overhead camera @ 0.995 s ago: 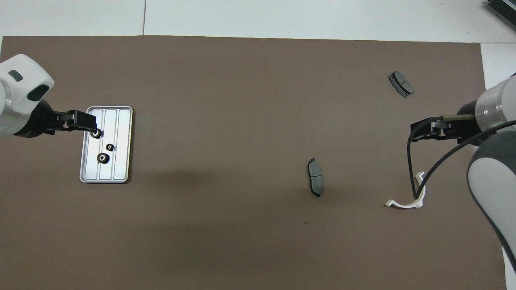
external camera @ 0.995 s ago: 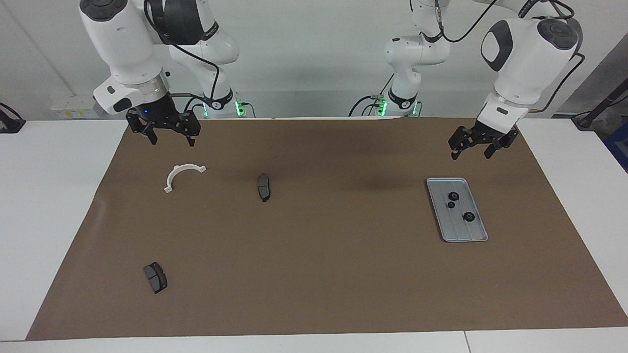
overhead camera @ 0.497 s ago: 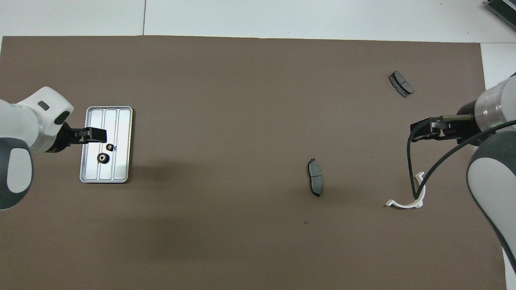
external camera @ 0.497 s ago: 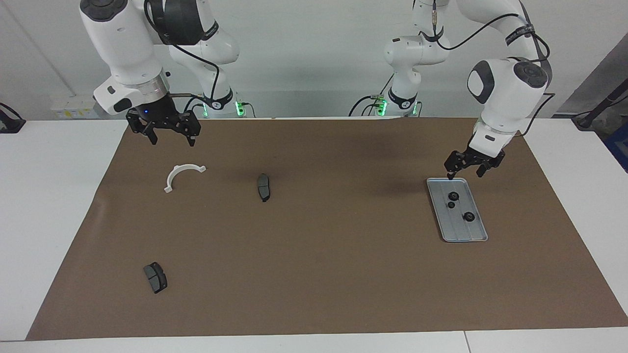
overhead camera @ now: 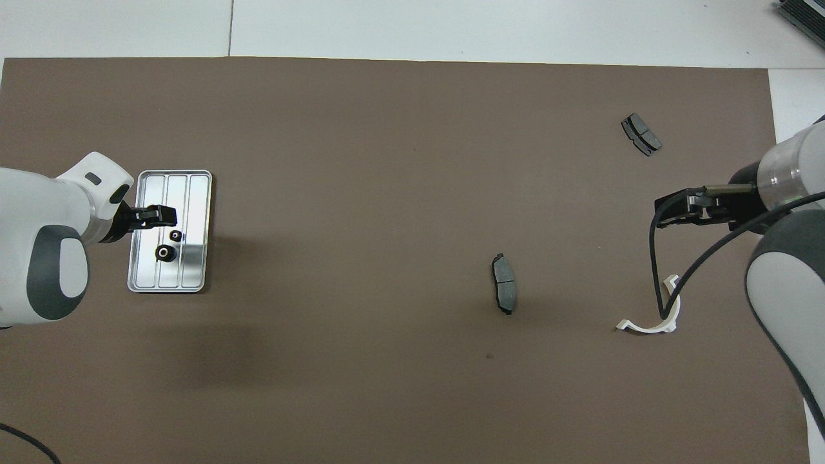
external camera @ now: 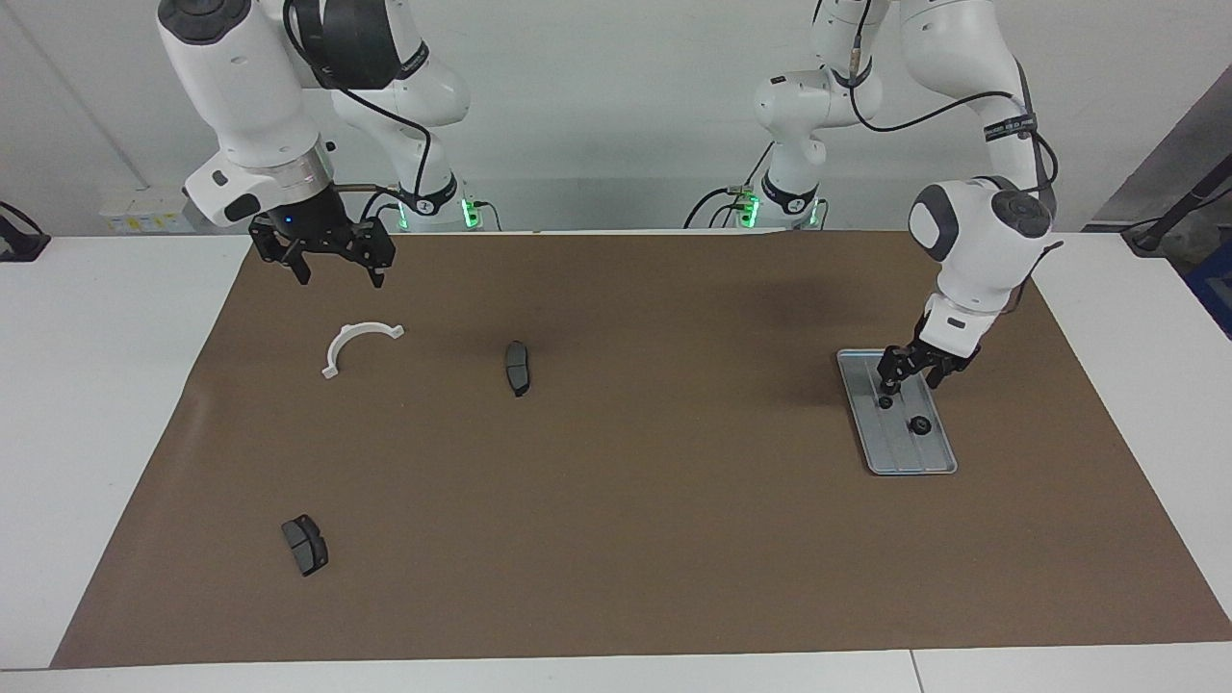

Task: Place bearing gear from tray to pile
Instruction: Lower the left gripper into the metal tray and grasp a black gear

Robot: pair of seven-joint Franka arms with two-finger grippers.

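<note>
Now | tray (external camera: 929,457): silver-grey, ridged | gears (overhead camera: 165,253): small, black, round

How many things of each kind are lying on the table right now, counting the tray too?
Black gears: 3, all in the tray; one is under the left gripper
Dark grey brake pads: 2
White half-ring bracket: 1
Metal tray: 1
Total: 7
</note>
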